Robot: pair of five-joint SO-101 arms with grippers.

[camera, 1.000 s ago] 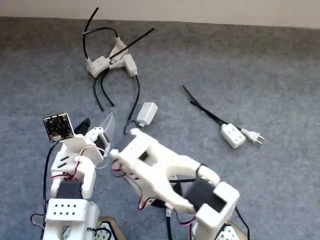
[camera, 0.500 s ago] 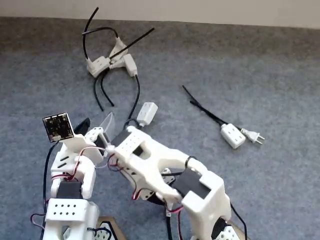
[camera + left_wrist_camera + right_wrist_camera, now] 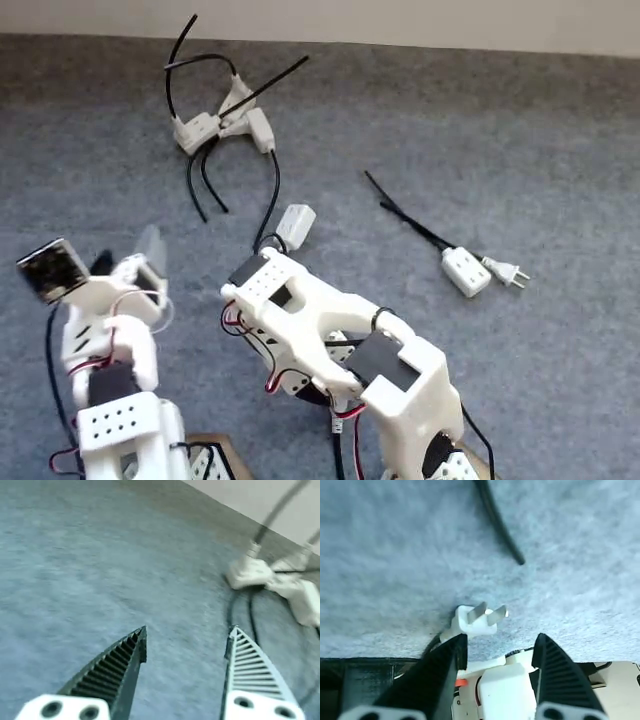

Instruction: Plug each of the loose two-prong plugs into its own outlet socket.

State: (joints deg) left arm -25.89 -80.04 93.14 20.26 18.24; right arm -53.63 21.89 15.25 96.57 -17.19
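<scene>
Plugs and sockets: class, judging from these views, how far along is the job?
Done: perhaps the far white pair, which touch; unclear if mated. In hand: nothing; the right gripper is open, aimed at a loose plug. Left: that plug, plus a second plug lying beside its socket.

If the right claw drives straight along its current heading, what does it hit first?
Likely the white two-prong plug on the carpet, just ahead of the open right claw; depth is unclear.

two-prong plug [image 3: 479,617] lies on carpet [image 3: 395,555] just beyond the spread jaws
</scene>
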